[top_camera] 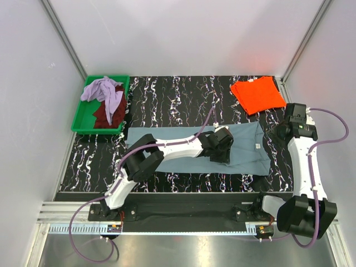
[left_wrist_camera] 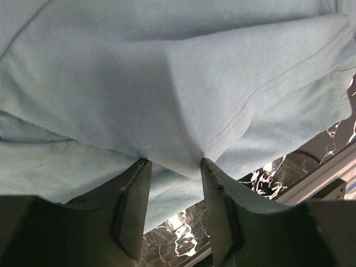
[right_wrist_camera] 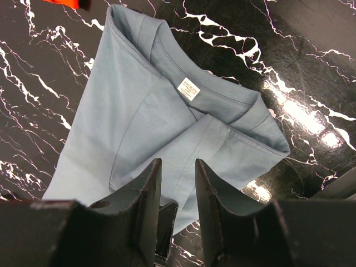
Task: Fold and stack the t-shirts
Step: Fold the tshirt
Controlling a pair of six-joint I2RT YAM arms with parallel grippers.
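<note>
The blue-grey t-shirt [top_camera: 250,154] lies flat on the surface [top_camera: 178,94], doubled lengthwise. Its hem end is just beside the near corner of the green tray [top_camera: 83,119] and its collar end is well away from it. The left claw [left_wrist_camera: 175,162] sits on the half farther from the tray, half-closed with a pucker of cloth between the fingers; whether it truly grips, I cannot tell. The right claw [right_wrist_camera: 178,164] hovers over the collar end, narrowly parted and empty. The orange t-shirt [top_camera: 257,94] lies folded well apart from the tray, while the lavender [top_camera: 103,90] and maroon [top_camera: 103,115] ones sit inside it. The crosswise fold looks to be in hand. Next, one end probably needs pinching and carrying squarely over the other.
</note>
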